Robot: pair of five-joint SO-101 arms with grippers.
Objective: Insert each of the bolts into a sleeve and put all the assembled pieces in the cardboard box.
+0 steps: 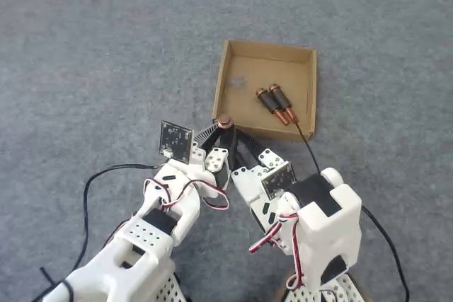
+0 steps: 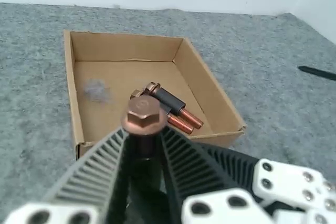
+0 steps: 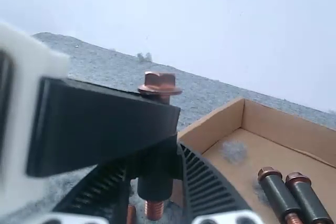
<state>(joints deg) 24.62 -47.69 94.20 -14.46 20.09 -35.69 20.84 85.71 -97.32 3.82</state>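
Note:
A copper bolt point(image 1: 225, 121) stands upright in a black sleeve point(image 3: 155, 178) just outside the front left corner of the cardboard box point(image 1: 221, 79). My left gripper point(image 2: 143, 142) is shut on this piece right under the bolt head point(image 2: 143, 115). My right gripper point(image 3: 155, 184) is shut on the sleeve lower down, and the bolt's threaded tip point(image 3: 153, 209) pokes out below. In the high view both grippers meet at the bolt, the left gripper point(image 1: 218, 131) and the right gripper point(image 1: 232, 132). Two assembled pieces point(image 1: 276, 105) lie side by side in the box.
Grey carpet surrounds the box. A thin black cable point(image 1: 309, 148) runs from the box's front right corner toward the right arm. Another cable point(image 1: 92, 192) loops on the carpet left of the left arm. The box floor point(image 2: 115, 103) left of the two pieces has a tuft of grey fluff on it.

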